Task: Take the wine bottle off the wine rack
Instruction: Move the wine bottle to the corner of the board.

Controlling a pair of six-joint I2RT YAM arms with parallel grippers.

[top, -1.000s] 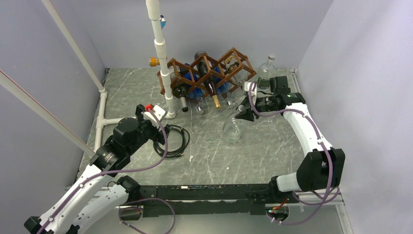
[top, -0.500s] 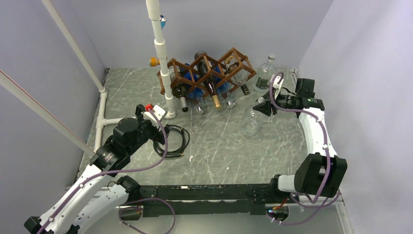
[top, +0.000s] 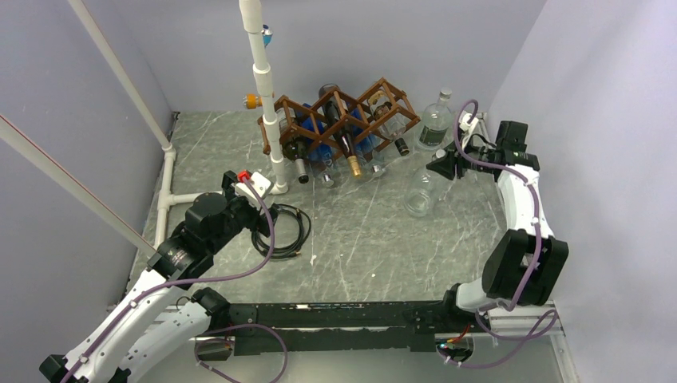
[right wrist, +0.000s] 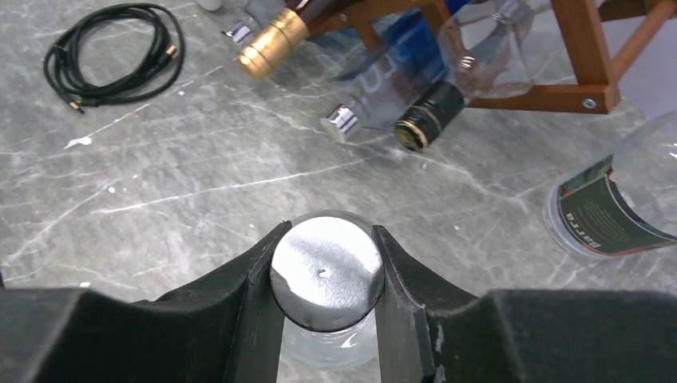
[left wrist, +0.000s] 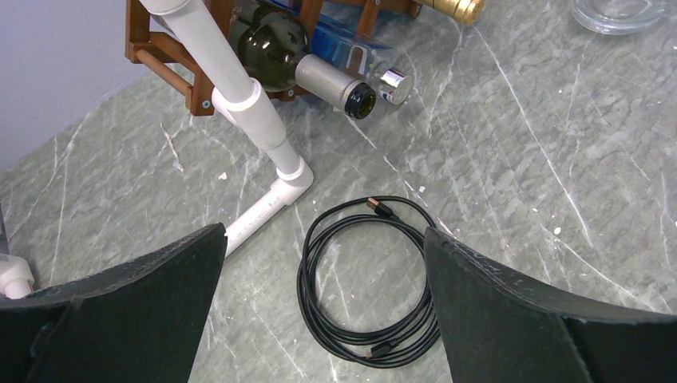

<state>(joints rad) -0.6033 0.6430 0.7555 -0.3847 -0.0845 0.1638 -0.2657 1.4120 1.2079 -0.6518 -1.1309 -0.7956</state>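
Clear glass, the wine bottle point(top: 418, 199) hung from the right gripper point(top: 444, 165) — jaws clamped at its top, apparently to carry it free of the wine rack point(top: 343, 112) nearby — while the left gripper point(left wrist: 323, 236) waited, spread wide.

Grey, white-veined marble-pattern counter point(top: 359, 247). At its rear stands a dark brown wooden wine rack point(right wrist: 581, 40), with a white PVC pipe frame point(left wrist: 239, 92) footed just beside the rack's left end and an upright clear labelled bottle point(top: 435, 124) near its right end. A coiled black cable point(left wrist: 307, 275) lies left of centre.
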